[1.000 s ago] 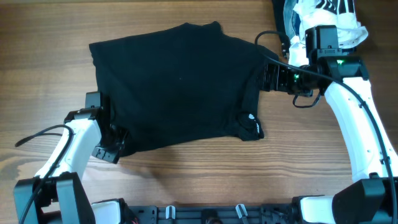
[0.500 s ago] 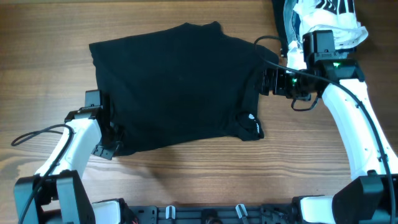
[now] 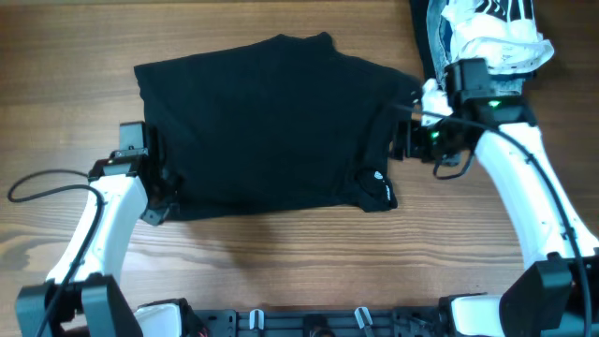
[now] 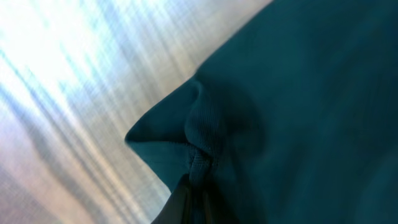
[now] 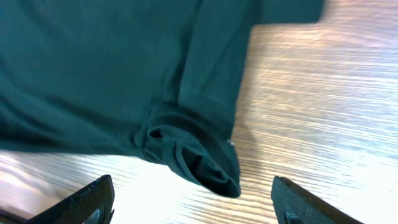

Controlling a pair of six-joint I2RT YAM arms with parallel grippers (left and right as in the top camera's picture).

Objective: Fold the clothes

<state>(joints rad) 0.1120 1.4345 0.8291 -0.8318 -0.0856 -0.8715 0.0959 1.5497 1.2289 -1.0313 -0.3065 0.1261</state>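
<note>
The clothes (image 3: 262, 126), one plain black garment, lie spread flat over the middle of the wooden table. My left gripper (image 3: 161, 192) sits at their front-left corner. In the left wrist view my left gripper (image 4: 194, 202) is shut on a bunched fold of the clothes (image 4: 298, 112). At the garment's right edge, beside a sleeve, is my right gripper (image 3: 401, 140). The right wrist view shows my right gripper (image 5: 199, 202) open, its fingers (image 5: 87, 202) wide apart. The rolled sleeve end of the clothes (image 5: 199, 158) lies just ahead of the gap, untouched.
A heap of white striped fabric (image 3: 491, 28) and a darker piece lies at the back right corner, behind the right arm. A black cable (image 3: 37, 183) loops left of the left arm. The frame rail (image 3: 309, 323) runs along the table's front edge.
My left gripper has shut on the garment's front-left corner and drawn back toward the far side, pulling that corner in. The right gripper has shifted slightly toward the front and narrowed a little.
</note>
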